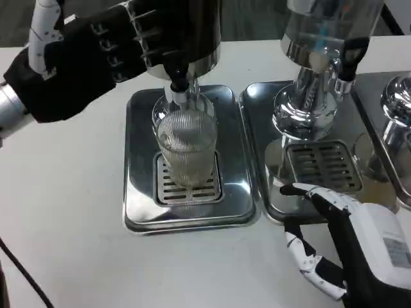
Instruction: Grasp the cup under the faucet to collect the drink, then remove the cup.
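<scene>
The cup (186,154), a clear ribbed glass, stands upright on the slotted grate (187,187) of a steel drip tray (138,192) on the white worktop (64,224). It sits directly under the black faucet (176,74) of a dark dispenser (173,29). Whether the cup holds liquid cannot be told from the head view.

The left robot hand (87,61) is at the upper left, raised above the worktop, palm side dark. Its fingers (151,38) are extended and slightly apart, pointing right toward the dispenser body and the faucet. The fingertips overlap the dispenser in the picture; actual contact cannot be confirmed. The hand holds nothing and is apart from the cup.

The right robot hand (347,244) is at the lower right, near the front edge of a second tray (257,147). Its fingers are spread, one reaching left along the tray rim, others lower over the worktop. It holds nothing and is well apart from the cup.

The second tray carries a chrome-based dispenser (308,96) with a clear vessel and its own grate (324,163). A third chrome fixture (395,109) stands at the right edge. A black cable (22,273) crosses the lower left corner of the worktop.
</scene>
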You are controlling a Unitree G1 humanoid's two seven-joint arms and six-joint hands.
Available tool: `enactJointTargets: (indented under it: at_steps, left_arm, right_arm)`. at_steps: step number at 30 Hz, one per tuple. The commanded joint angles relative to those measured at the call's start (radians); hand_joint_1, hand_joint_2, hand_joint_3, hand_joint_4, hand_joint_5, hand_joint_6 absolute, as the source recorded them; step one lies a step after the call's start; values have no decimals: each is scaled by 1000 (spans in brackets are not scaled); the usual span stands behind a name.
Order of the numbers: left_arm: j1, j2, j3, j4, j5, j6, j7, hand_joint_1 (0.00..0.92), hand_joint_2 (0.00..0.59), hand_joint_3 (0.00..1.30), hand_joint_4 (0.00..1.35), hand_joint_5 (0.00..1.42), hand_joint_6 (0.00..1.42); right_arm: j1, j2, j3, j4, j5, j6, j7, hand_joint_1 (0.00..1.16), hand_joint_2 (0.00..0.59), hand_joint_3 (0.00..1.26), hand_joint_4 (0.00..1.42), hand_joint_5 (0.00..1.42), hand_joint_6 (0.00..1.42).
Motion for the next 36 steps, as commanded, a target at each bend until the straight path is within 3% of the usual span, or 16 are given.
enactJointTargets:
  at_steps: [1, 22, 36]
  left_arm:
    - [-28, -17, -4, 25, 29, -27, 12, 0, 107, 201, 62, 114, 120]
    - [-57, -90, -40, 78, 113, -125, 31, 0, 107, 237, 102, 144, 119]
    - [-34, -86, -78, 48, 186, -335, 47, 0, 108, 281, 146, 170, 134]
  right_arm:
    - [17, 7, 2, 10, 7, 10, -14, 473, 471, 361, 294, 288, 218]
    - [33, 25, 5, 4, 10, 28, -16, 465, 466, 374, 307, 298, 212]
    - [39, 30, 3, 5, 19, 29, -16, 463, 466, 375, 308, 308, 221]
